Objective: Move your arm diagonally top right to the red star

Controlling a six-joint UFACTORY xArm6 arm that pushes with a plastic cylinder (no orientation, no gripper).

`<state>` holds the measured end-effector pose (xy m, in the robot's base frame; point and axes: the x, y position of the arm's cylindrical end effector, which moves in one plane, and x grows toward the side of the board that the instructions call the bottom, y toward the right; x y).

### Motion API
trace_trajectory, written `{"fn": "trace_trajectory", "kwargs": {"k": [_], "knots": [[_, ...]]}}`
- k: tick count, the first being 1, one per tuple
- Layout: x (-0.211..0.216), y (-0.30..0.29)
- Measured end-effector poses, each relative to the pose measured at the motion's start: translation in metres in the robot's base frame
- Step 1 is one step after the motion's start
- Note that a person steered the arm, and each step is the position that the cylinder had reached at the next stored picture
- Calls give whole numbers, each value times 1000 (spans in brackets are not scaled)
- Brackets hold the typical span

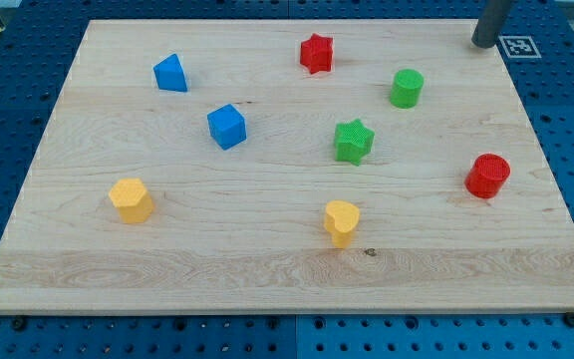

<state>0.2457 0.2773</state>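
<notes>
The red star (316, 53) lies near the view's top, a little right of centre, on the wooden board (267, 269). My tip (483, 44) is at the view's top right corner of the board, far to the right of the red star and slightly above its level. The tip touches no block. The nearest block to it is the green cylinder (406, 88), down and to its left.
A green star (354, 141) sits mid-board, a red cylinder (487, 176) at the right. A blue block (170, 73) and a blue cube (226, 127) are at the upper left. A yellow block (131, 199) and a yellow heart (341, 221) lie lower down.
</notes>
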Motion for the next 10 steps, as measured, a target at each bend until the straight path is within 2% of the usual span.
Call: {"fn": "trace_trajectory", "kwargs": {"k": [5,8,10], "knots": [[0,-30],[-20,-96],[-32,-114]]}}
